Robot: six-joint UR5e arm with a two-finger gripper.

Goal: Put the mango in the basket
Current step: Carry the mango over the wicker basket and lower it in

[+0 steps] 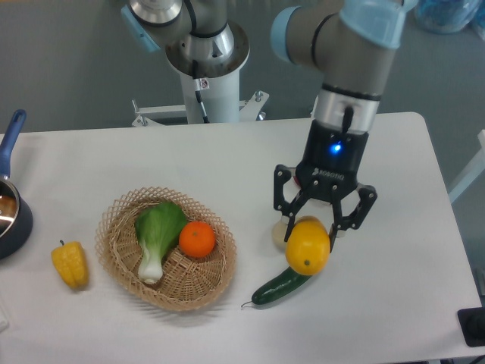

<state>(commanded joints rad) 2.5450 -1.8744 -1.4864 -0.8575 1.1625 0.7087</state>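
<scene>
- Gripper (308, 231) hangs over the right half of the table (394, 250), its two fingers clamped on the upper part of the mango (307, 246), which appears lifted clear of the tabletop
- Mango sits directly above the tip of a cucumber (282, 285) and just in front of a pale round object (280, 231); whether it touches either one cannot be told
- Basket (165, 249) lies well to the left, already holding an orange (197, 239) and a leafy green vegetable (157, 233); free room shows in its front and right portions
- Skin looks smooth and glossy, so the fruit is probably slippery, and a grip so high on a rounded body could let it slide out downward
- Judging by its bulk, it seems moderately heavy and firm, yet a real mango would bruise under hard squeezing
- Best hold would be across the narrow middle, near the widest girth
</scene>
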